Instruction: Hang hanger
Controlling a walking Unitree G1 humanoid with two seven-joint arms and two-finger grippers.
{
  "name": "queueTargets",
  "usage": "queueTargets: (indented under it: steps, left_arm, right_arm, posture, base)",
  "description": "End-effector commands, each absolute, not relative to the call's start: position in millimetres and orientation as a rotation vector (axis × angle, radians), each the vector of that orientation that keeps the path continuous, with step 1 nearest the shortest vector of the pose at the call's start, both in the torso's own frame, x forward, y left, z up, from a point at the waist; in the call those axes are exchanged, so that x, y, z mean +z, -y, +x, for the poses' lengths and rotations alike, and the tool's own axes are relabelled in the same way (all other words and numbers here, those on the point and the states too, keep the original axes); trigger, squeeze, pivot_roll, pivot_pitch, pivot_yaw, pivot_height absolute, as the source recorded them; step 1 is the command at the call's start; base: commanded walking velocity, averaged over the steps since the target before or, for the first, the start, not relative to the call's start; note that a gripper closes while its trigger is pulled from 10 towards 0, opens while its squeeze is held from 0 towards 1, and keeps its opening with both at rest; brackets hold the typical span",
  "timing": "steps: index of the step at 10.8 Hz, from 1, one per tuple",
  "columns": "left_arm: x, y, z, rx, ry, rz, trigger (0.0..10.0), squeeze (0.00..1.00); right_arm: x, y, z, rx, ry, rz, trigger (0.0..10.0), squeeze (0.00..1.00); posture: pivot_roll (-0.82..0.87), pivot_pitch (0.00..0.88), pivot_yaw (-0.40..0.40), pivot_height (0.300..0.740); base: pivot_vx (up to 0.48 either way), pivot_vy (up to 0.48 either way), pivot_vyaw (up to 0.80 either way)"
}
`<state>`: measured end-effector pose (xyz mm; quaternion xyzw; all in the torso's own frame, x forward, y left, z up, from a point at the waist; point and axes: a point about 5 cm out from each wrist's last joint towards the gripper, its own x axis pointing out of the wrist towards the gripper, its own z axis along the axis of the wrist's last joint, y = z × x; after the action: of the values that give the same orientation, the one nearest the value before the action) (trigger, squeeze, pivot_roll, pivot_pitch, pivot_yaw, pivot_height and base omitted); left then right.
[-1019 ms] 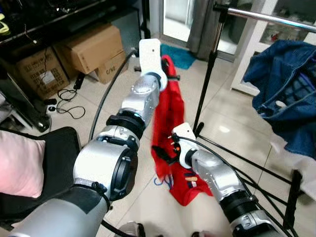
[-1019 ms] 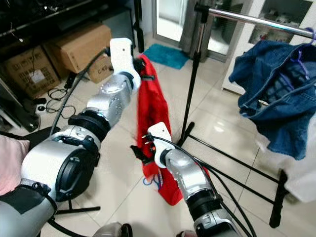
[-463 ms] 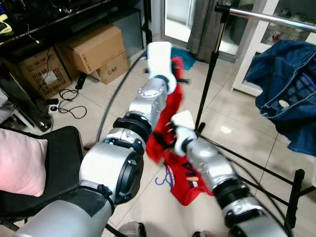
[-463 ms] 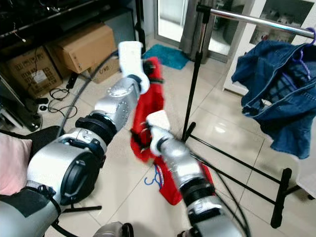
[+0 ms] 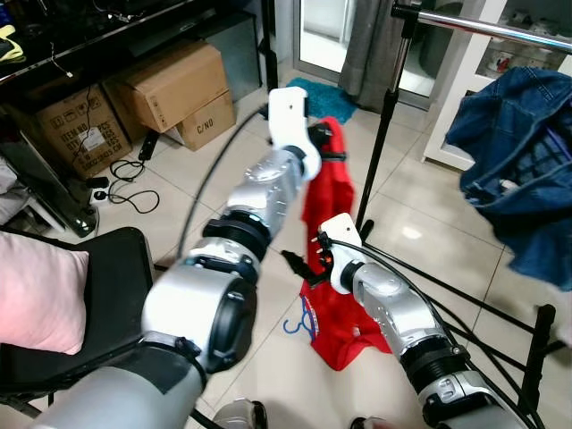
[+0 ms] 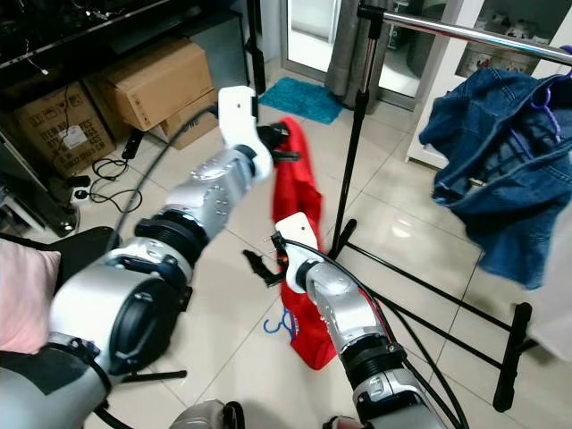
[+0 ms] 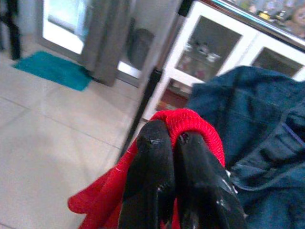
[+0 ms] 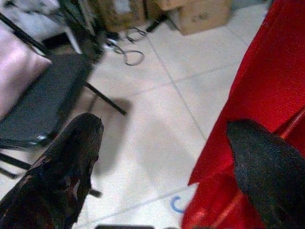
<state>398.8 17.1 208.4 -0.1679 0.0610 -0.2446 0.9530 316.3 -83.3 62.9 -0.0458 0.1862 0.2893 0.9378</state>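
Nearest us, our right gripper (image 6: 261,265) is spread wide beside the hanging red knit garment (image 6: 295,192), apparently ready to steady the cloth. Farther out, our left gripper (image 7: 172,143) pinches its top fold, holding it up near the horizontal silver metal clothes rail (image 5: 483,25) where it should hang.

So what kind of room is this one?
Probably a lived-in home room used for laundry and storage: a clothes rack with a denim jacket, cardboard boxes on the tiled floor.
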Motion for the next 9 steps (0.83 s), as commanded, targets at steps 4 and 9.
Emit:
queueTargets:
  steps: [4,9]
  left_arm:
    - [237,-16,402,-0.532,-0.043,-0.355,0.0,0.0]
    - [246,-17,403,-0.522,-0.014,-0.359,0.0,0.0]
  right_arm:
    - [50,110,315,0.468,-0.487,-0.237,10.0,0.0]
    - [46,108,312,0.473,-0.497,-0.183,10.0,0.0]
  posture:
    - [-0.04,0.108,0.107,0.74]
    - [-0.03,0.106,0.102,0.74]
  base:
    - [0.0,0.0,0.0]
    - [0.0,0.0,0.0]
